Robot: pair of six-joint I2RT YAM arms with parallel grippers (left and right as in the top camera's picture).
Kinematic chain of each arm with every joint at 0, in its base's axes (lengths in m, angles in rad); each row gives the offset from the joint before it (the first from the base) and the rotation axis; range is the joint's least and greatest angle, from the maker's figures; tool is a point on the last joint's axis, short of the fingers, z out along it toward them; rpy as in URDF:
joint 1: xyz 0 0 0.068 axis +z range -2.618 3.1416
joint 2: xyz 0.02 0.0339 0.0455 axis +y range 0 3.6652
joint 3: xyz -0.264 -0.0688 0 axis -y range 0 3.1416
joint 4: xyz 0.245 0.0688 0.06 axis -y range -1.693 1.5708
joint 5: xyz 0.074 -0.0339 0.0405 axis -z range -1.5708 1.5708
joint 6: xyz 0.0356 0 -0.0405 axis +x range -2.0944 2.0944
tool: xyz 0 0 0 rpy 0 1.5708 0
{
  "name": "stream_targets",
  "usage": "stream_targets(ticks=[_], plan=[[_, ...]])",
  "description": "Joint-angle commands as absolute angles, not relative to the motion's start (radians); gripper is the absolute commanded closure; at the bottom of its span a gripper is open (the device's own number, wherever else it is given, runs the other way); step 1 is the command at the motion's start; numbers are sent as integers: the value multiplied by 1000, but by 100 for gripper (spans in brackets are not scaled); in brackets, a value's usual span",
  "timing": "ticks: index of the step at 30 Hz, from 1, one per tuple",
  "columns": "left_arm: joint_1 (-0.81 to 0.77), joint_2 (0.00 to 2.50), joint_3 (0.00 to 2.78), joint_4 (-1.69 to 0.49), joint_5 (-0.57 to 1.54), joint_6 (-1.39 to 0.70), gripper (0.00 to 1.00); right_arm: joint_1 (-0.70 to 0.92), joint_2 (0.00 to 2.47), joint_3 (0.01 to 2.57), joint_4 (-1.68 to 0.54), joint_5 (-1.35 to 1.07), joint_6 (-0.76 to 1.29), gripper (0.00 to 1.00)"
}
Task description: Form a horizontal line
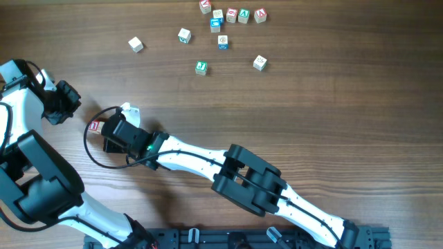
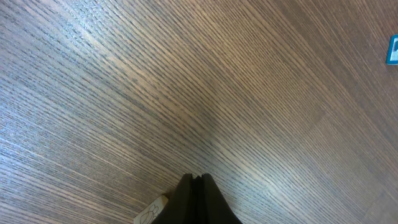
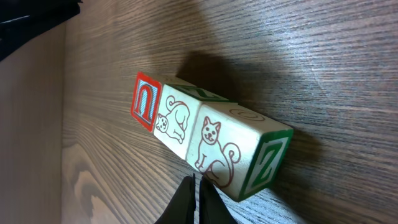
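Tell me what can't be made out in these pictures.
Overhead: the right tool covers most of the block row, so its block count is hidden there.
Left wrist: a blue block is cut off by the right edge; its marking is unreadable.
Overhead: markings on the far blocks are too small to read.

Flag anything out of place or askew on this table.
Nothing broken or spilled. The short row of blocks by the right gripper lies well apart from the loose blocks scattered at the far side of the table; there a blue block sits just below a lined-up group, out of line.
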State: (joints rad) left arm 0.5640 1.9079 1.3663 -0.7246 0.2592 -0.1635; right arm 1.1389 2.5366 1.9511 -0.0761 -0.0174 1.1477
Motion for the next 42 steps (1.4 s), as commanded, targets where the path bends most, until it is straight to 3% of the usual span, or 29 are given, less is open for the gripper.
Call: stream_targets(ticks=[1, 21, 29, 38, 42], plan=[[569, 1927, 1372, -721, 249, -168, 96, 1135, 2579, 1943, -67, 8, 1155, 94], [569, 1927, 1372, -721, 249, -168, 96, 1135, 2580, 1943, -60, 20, 1155, 94], [569, 1927, 1372, -721, 234, -168, 96, 1135, 2574, 1945, -47, -195, 1129, 95], [569, 1927, 1372, -722, 234, -169, 96, 1128, 2429, 1945, -386, -130, 1098, 95], [569, 1927, 1372, -722, 235, -169, 96, 1096, 2374, 1945, -428, -73, 1089, 95]])
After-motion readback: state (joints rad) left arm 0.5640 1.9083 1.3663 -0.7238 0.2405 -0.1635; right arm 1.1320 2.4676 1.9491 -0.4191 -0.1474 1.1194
